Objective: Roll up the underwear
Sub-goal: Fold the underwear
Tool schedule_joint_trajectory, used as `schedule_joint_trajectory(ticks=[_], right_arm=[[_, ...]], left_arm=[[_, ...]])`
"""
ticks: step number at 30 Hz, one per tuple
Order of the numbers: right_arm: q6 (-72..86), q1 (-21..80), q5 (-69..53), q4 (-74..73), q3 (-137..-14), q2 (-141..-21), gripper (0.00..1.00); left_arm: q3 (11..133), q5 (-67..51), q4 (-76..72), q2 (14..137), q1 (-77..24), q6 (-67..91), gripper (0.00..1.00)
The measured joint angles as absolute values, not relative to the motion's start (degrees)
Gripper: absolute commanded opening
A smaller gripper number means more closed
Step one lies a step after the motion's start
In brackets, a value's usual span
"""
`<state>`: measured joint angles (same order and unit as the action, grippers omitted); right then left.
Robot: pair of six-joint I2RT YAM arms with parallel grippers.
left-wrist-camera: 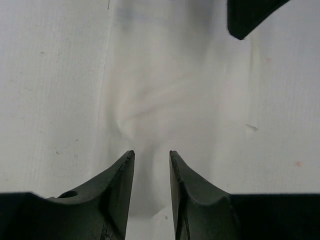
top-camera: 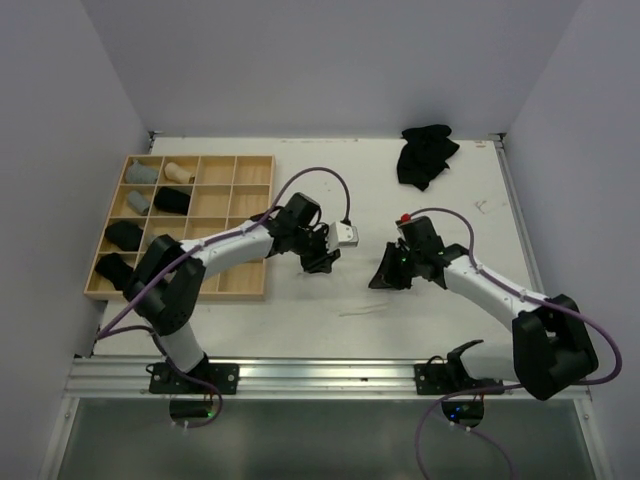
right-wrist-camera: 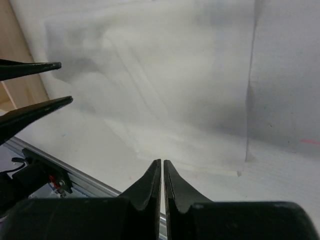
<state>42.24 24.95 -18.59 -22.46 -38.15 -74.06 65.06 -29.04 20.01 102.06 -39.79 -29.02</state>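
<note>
1. White underwear (left-wrist-camera: 165,100) lies spread flat on the table (top-camera: 480,200), between my two pincers. From above it is nearly lost against the white top.
2. Left pincer (left-wrist-camera: 151,152): jaws apart by a narrow gap, low over the cloth. Creases run toward the gap. Nothing clamped that I can see.
3. Right pincer (right-wrist-camera: 162,161): jaws all but together, only a hairline slit. It sits at the cloth's near edge, where a folded band shows. No cloth between the jaws that I can make out.
4. Handling, my guess: thin, limp and light, with no stiffness. It will likely bunch and drag rather than slide. Best taken at one edge, both corners, pinching the thicker folded band so the roll starts even.
5. Elsewhere: black underwear (top-camera: 425,155) heaped unrolled at the far right of the table. Rolls (top-camera: 172,200) sit in the left compartments of the wooden tray (top-camera: 200,158).
</note>
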Motion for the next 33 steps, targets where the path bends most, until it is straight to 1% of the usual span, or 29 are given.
schedule_joint_trajectory(ticks=[5, 8, 12, 17, 29, 32, 33], right_arm=[[40.42, 24.95, -18.63, -21.98, -41.01, -75.57, 0.07], [39.18, 24.95, -18.81, -21.91, -41.01, -79.24, 0.04], [38.19, 24.95, -19.31, -21.28, -40.1, -83.99, 0.03], [37.89, 24.95, -20.95, -21.02, -37.67, -85.08, 0.03], [38.28, 24.97, -23.57, -18.57, -36.18, -85.03, 0.03], [38.33, 24.99, -23.59, -18.55, -36.14, -84.99, 0.03], [38.35, 24.99, -23.59, -18.55, -36.14, -84.99, 0.03]], left_arm=[[61.6, -30.85, 19.81, 92.9, -39.66, -30.24, 0.39], [59.29, -30.3, 18.35, 90.78, -42.35, -31.18, 0.39], [54.35, -28.29, 16.23, 90.5, -49.15, -31.75, 0.4], [50.72, -26.44, 15.09, 90.52, -55.96, -32.14, 0.42], [48.64, -19.55, 7.4, 93.41, -60.53, -30.59, 0.41], [48.64, -18.17, 6.04, 95.15, -60.95, -30.55, 0.38], [48.64, -17.76, 5.78, 95.81, -61.04, -30.57, 0.35]])
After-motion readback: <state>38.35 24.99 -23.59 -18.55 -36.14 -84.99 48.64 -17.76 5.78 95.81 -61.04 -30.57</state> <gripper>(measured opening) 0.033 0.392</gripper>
